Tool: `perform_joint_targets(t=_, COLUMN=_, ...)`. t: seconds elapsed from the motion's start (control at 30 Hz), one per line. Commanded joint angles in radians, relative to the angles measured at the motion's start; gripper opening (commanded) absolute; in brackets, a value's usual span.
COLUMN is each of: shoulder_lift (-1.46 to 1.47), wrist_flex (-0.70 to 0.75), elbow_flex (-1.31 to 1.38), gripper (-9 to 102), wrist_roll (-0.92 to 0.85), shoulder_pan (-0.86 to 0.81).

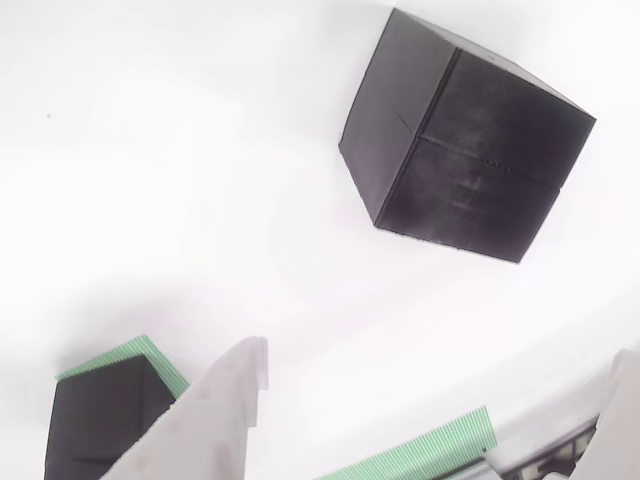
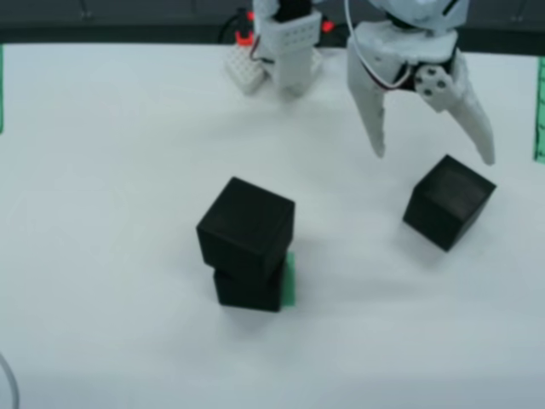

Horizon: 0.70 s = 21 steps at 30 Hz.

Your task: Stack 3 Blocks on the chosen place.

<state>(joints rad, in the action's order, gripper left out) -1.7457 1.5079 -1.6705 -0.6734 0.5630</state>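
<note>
Nearest the fixed front view stands a two-high stack: a lower block (image 2: 249, 288) on the green tape patch (image 2: 289, 279), which shows along its right side, and an upper block (image 2: 246, 228) on top, twisted and overhanging somewhat to the left; the third block (image 2: 449, 201) sits alone on the white table (image 2: 102, 256), well apart to the right, turned at an angle; the gripper (image 2: 433, 156) hangs just behind and above it, its white fingers (image 2: 372, 119) spread wide, holding nothing; the view riding on the gripper shows that lone block (image 1: 465, 150) ahead between the open fingers, untouched, and a green striped strip (image 1: 430, 450) at the lower edge.
</note>
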Motion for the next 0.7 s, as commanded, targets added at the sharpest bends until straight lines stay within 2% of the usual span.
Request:
perform_joint_targets(t=0.0, shoulder_lift=0.117, wrist_flex=0.025, elbow_flex=0.106, gripper=44, wrist_roll=0.086, shoulder_pan=0.037)
perform_joint_targets(t=0.2, shoulder_lift=0.348, wrist_flex=0.064, elbow_flex=0.293, gripper=44, wrist_roll=0.285, shoulder_pan=0.071)
perform_joint_targets(t=0.67, shoulder_lift=0.466, wrist_flex=0.057, elbow_flex=0.324, gripper=45, wrist_roll=0.295, shoulder_pan=0.155)
